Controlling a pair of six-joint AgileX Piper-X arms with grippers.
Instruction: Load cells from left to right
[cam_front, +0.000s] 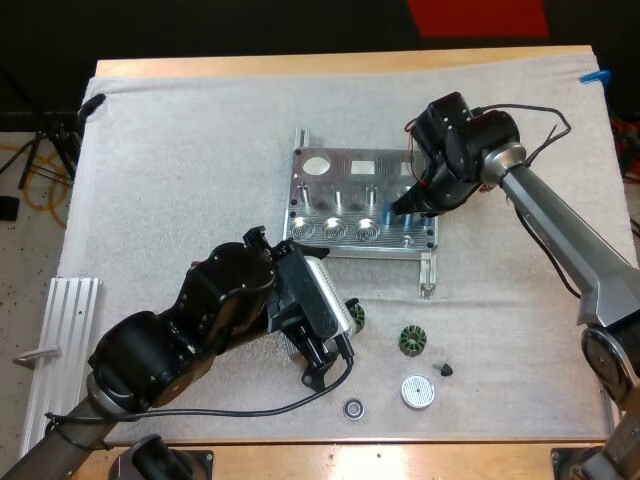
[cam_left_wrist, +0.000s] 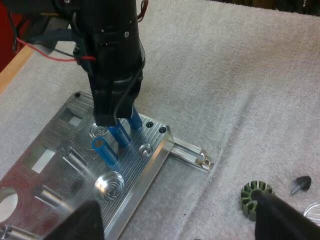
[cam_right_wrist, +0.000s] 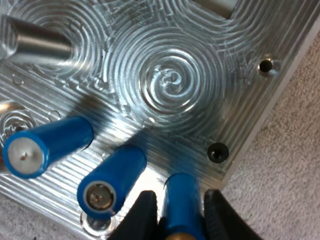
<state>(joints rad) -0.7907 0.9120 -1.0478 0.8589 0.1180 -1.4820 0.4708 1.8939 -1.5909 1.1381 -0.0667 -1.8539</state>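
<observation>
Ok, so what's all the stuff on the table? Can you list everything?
metal fixture: one, silver, middle of mat
blue cylinders: three, blue, in the fixture's right end
toothed rings: two, dark green, mat in front of fixture
knob: one, black, beside the right ring
disc: one, white, near the knob
small ring: one, dark, mat's near edge
ribbed rail: one, silver, mat's near left corner
mat: one, white, on table
table: one, wooden, under everything
left gripper: one, black, open, by the rings
right gripper: one, black, shut on a blue cylinder
</observation>
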